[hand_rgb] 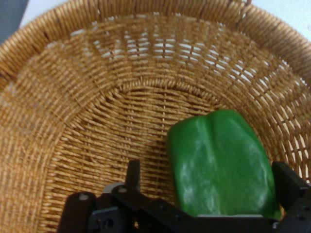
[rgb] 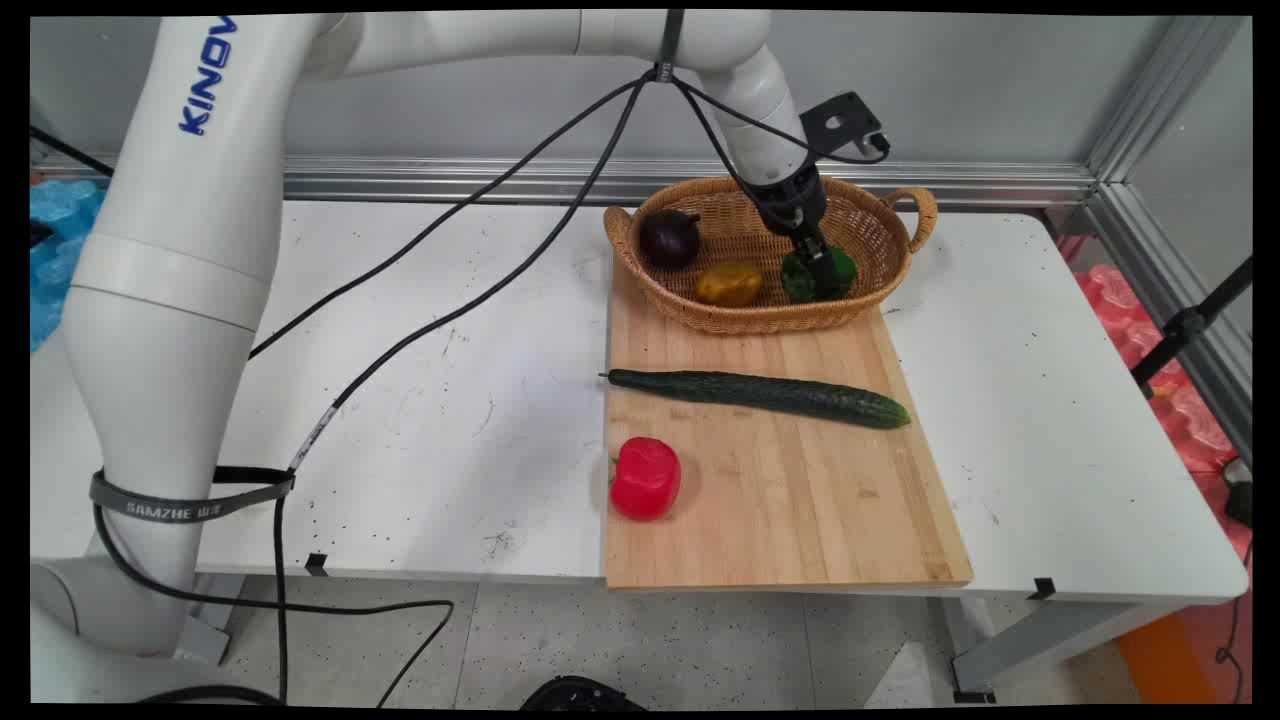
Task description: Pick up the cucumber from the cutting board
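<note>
While it reaches into the basket (rgb: 895,262), the end effector (rgb: 822,275) has its open fingers around the green pepper (hand_rgb: 221,162).

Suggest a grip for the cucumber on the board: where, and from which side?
Grip the cucumber at mid-length from straight above, fingers across its narrow width. It lies flat and nearly level along the cutting board, clear of the red pepper and basket, so both long sides look reachable.

This looks like a robot lab, not a home. A white tabletop (rgb: 450,400) stands by a plain grey wall (rgb: 950,80) with metal rails (rgb: 600,180) at the back, and black cables (rgb: 480,290) hang across the left of the frame. Blue (rgb: 60,230) and pink foam (rgb: 1190,400) lies at the far left and right edges.
</note>
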`<state>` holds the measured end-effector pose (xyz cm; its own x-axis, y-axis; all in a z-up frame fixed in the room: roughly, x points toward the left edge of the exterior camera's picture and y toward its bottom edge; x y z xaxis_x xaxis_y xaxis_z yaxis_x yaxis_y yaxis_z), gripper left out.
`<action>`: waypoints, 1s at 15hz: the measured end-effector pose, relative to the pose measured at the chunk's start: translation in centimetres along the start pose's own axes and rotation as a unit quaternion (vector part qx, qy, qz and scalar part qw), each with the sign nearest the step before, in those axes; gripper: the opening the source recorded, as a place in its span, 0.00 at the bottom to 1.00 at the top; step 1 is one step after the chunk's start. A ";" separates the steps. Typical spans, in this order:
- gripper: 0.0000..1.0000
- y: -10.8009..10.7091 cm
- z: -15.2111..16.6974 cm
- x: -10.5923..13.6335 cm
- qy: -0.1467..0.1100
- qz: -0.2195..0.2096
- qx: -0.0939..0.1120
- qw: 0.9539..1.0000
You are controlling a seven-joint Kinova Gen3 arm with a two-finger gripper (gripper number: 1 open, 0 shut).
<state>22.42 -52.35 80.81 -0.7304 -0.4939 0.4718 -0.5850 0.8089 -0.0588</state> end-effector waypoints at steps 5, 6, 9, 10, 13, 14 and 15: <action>1.00 -0.2 -3.4 0.0 0.019 0.009 0.006 1.000; 1.00 -0.1 -4.5 -0.1 0.022 0.009 0.008 1.000; 1.00 0.5 -7.3 -0.7 0.030 0.009 0.009 0.999; 1.00 0.7 -8.3 -0.9 0.032 0.009 0.009 0.999; 1.00 2.0 -11.8 -1.9 0.038 0.012 0.007 0.999; 1.00 2.5 -13.2 -2.4 0.040 0.014 0.005 0.999; 1.00 3.0 -14.4 -2.8 0.041 0.016 0.003 0.999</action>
<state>27.79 -43.92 91.93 -0.7174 -0.4392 0.5407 -0.5642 0.8216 -0.0812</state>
